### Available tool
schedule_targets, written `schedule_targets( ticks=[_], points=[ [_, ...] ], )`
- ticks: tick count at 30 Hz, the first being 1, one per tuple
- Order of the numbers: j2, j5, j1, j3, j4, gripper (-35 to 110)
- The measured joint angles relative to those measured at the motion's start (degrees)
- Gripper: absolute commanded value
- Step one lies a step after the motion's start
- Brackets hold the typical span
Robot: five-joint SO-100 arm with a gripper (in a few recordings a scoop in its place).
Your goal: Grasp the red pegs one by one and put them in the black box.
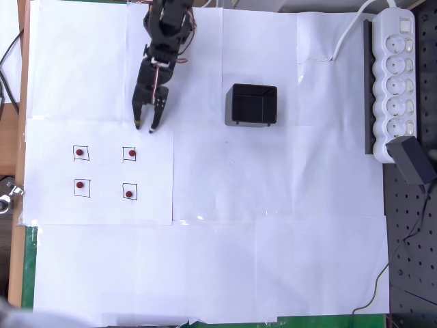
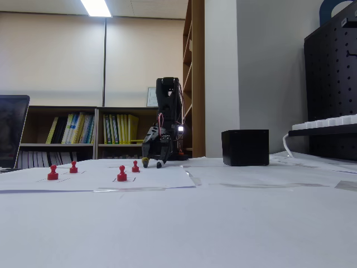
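Four red pegs stand on the worktop, just below the claw in the overhead view. One black box sits to the right of the claw in that view. The claw is slightly spread, holding nothing.

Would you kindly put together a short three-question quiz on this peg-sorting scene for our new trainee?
1. How many red pegs stand on drawn squares in the overhead view?
2. True or false: the black box already holds a peg.
3. In the overhead view, the gripper hovers nearest which peg: A) upper right, B) lower left?

Key: 1) four; 2) false, its inside looks empty; 3) A.
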Motion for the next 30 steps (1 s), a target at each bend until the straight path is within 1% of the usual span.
schedule_targets(
  ticks=[4, 10, 20, 27, 30],
  points=[
    [5.89, -1.67, 0.26, 7.65, -0.62, 12],
    [9.14, -2.02, 1.32, 12.57, -0.62, 12],
    [10.55, -2.02, 3.25, 14.94, -0.44, 12],
    [14.41, -1.49, 3.25, 19.86, -0.44, 12],
    [14.59, -1.49, 3.25, 20.65, -0.44, 7]
  ],
)
